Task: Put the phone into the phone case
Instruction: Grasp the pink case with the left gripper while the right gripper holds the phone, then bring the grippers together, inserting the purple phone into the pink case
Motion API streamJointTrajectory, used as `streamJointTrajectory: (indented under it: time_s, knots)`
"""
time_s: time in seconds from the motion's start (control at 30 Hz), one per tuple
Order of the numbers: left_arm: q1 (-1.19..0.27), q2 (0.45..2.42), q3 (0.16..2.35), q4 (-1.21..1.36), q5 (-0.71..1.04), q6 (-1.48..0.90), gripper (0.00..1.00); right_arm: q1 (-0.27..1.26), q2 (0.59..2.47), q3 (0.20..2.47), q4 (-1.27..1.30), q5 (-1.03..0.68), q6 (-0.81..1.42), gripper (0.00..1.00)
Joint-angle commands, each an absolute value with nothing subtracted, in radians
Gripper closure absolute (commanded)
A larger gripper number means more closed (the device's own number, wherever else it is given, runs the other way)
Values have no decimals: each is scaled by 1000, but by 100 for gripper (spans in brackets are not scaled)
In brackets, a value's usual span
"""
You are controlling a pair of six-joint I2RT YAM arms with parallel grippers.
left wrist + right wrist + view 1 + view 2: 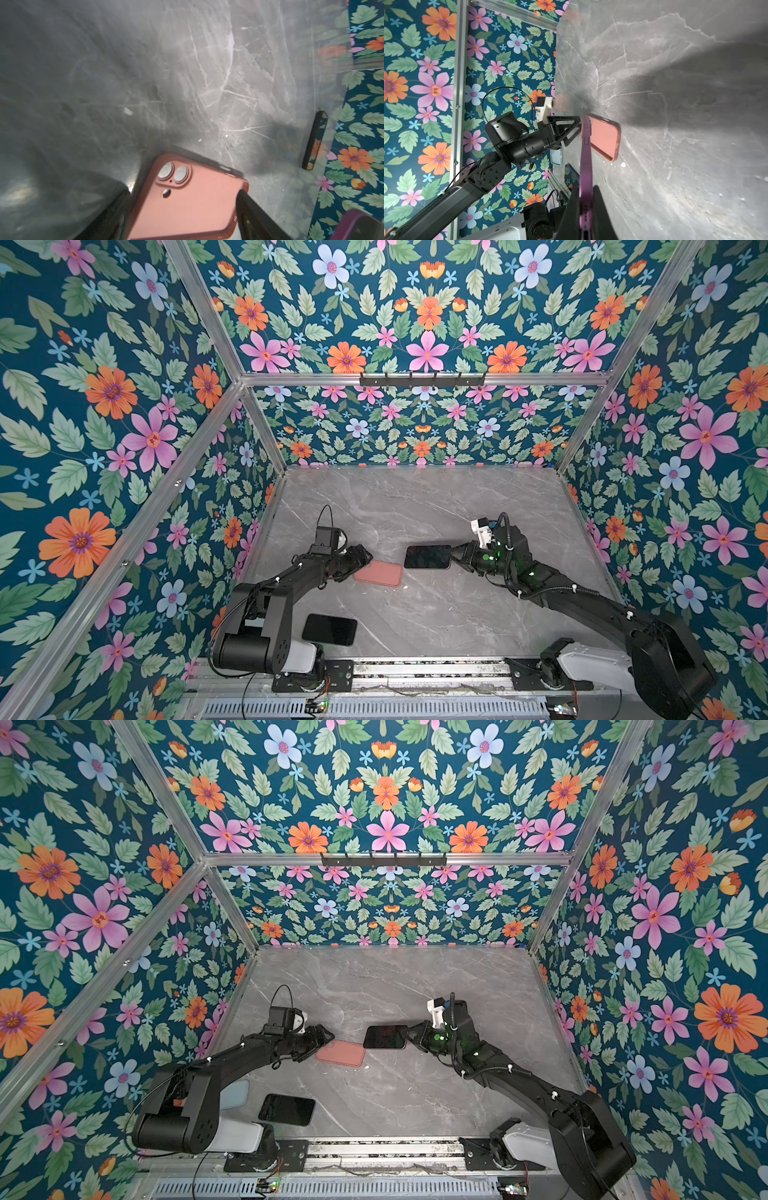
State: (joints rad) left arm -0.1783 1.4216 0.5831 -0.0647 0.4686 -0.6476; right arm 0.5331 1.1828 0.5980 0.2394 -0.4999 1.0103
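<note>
Left wrist view: my L gripper (182,193), jaws wide, straddles flat matte pink case (187,209), rounded corners, on veined grey table (187,83); my R gripper (456,558) pinches glossy black phone (428,557) by short end.

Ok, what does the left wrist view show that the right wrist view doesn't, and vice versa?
Only left wrist: the camera cutouts in the pink case, and fingers of the left gripper either side of it. Only right wrist: the right gripper shut on the purple-edged phone, seen edge-on, plus the left arm and a light blue case. Both: the pink case, the left gripper and the marble table.
</note>
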Motion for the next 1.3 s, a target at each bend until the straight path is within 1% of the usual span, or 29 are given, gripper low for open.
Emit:
streamJointTrajectory:
  time_s: [0.0, 0.47, 0.73, 1.03, 1.17, 1.27]
  knots:
    - [-195, 1416, 549, -79, 499, -700, 19, 518, 1173, 617, 173, -545, 945, 100]
    - [-391, 1386, 503, 12, 464, -854, 20, 499, 1170, 588, 145, -595, 909, 100]
    - [-454, 1443, 503, 106, 463, -903, 20, 484, 1191, 589, 122, -654, 897, 100]
    - [-506, 1559, 551, 206, 483, -931, 21, 440, 1247, 551, 206, -713, 930, 100]
    - [-517, 1572, 560, 217, 493, -938, 21, 428, 1263, 552, 221, -716, 936, 100]
    - [-516, 1546, 547, 198, 488, -934, 21, 426, 1288, 561, 242, -718, 942, 100]
